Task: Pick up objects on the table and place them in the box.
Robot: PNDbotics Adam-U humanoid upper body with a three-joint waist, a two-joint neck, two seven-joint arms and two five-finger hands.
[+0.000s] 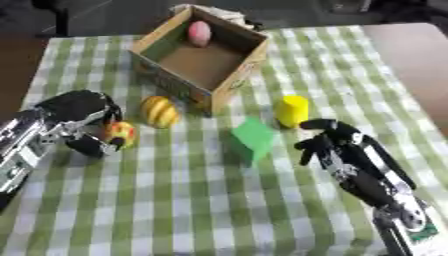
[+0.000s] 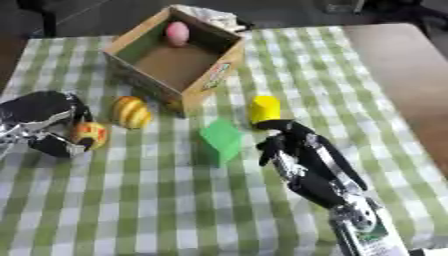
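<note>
Right robot hand (image 1: 325,137) curled, empty; left robot hand (image 1: 83,122) curled round half-hidden orange-yellow ball (image 1: 122,133).

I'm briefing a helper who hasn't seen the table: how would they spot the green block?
Start at the open cardboard box at the far side of the checked tablecloth. Nearer the robot, off the box's front corner, lies the green block, just left of the right hand. It alone is green with flat faces; the yellow cylinder beside it is round.
</note>
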